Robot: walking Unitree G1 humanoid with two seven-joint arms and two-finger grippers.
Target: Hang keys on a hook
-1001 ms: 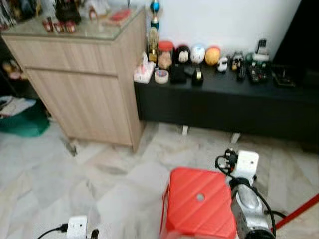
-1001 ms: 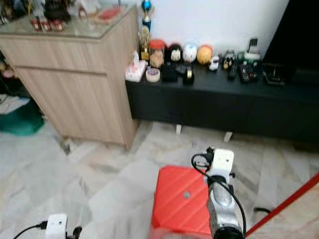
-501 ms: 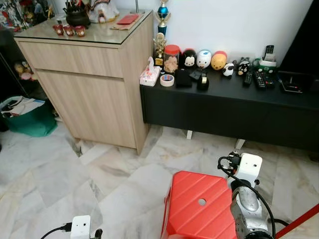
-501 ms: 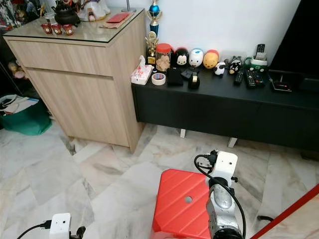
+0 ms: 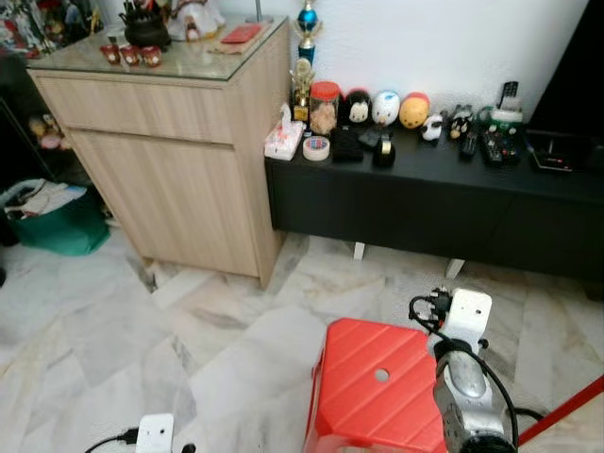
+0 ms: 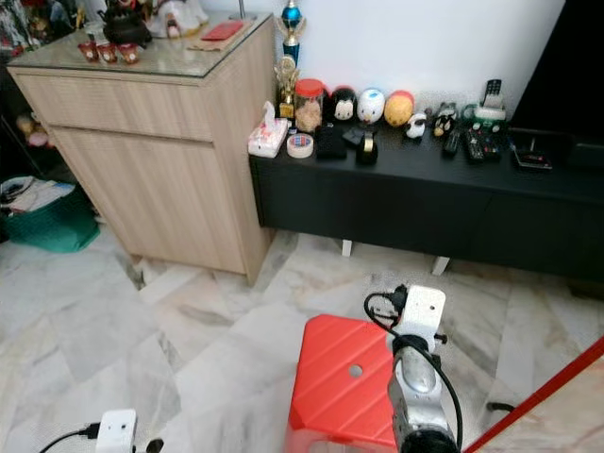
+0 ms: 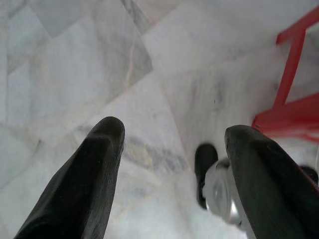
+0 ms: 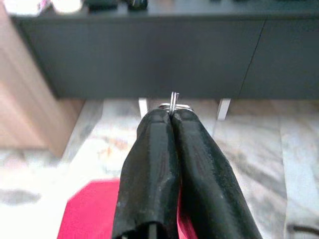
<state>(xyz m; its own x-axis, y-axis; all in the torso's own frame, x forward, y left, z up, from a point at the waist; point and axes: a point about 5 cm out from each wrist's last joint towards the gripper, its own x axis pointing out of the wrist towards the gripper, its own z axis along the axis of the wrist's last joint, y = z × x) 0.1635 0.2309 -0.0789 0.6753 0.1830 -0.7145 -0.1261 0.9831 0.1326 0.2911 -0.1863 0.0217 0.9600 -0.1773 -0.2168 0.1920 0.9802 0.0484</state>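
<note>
The key ring (image 8: 173, 105) is pinched right at the tips of the right gripper (image 8: 171, 115), fingers clamped tight on it, held up over the red plastic stool (image 5: 377, 387) and facing the black low cabinet (image 5: 444, 193). Left gripper (image 7: 172, 137) hangs low on the near left over the marble floor (image 5: 142, 321), fingers spread wide apart around nothing. A wooden cabinet (image 5: 179, 142) stands far left beside the black one.

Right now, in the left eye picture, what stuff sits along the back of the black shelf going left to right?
Gold trophy → red-lidded jar → black mouse-eared figure → white round figure → orange round figure → remotes.
</note>
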